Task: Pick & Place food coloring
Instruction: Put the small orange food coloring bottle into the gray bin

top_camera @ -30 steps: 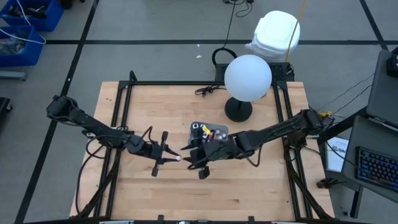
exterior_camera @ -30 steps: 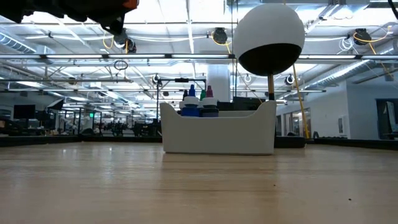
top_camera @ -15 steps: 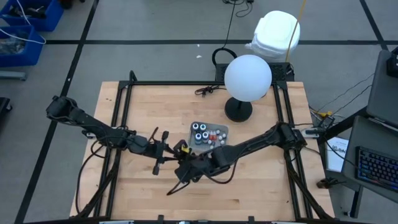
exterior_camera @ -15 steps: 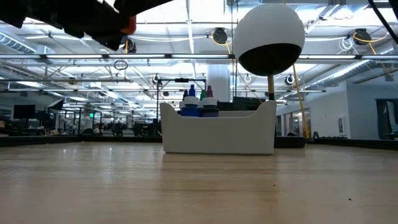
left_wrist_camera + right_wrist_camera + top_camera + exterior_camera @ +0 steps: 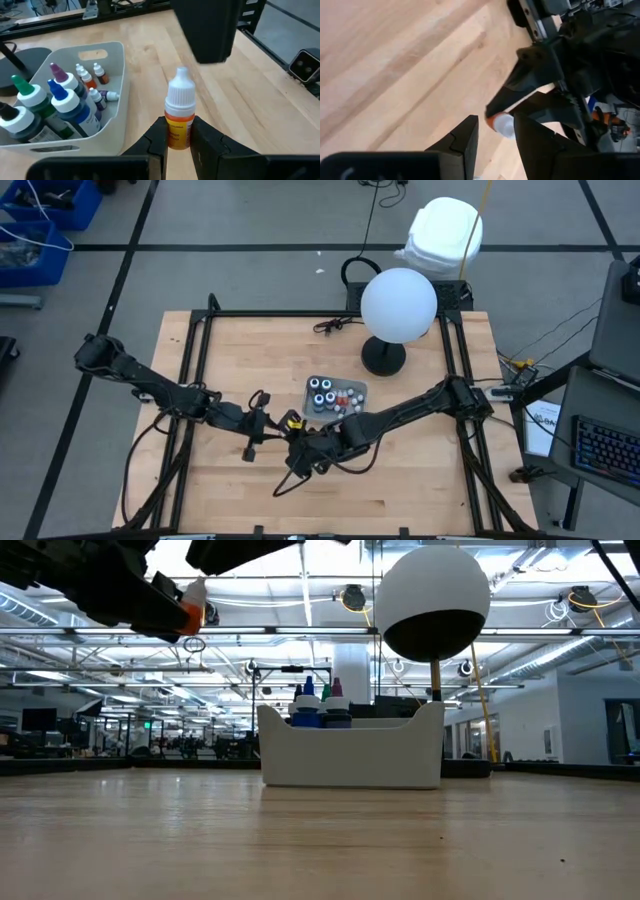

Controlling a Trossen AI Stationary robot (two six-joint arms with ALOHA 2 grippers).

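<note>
Pinching orange dropper bottle (image 5: 179, 117), left claw (image 5: 177, 142), right claw (image 5: 495, 131) just beside its cap

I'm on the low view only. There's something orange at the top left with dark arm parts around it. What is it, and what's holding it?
Observer: The left claw grips an orange dropper bottle by its body, white cap pointing outward.
Operator: Where's the right claw?
Observer: The right claw faces that cap, which shows between its open fingers.
Operator: Are they over the tray?
Observer: No. From above, both claws meet beside the tray, over bare table.
</note>
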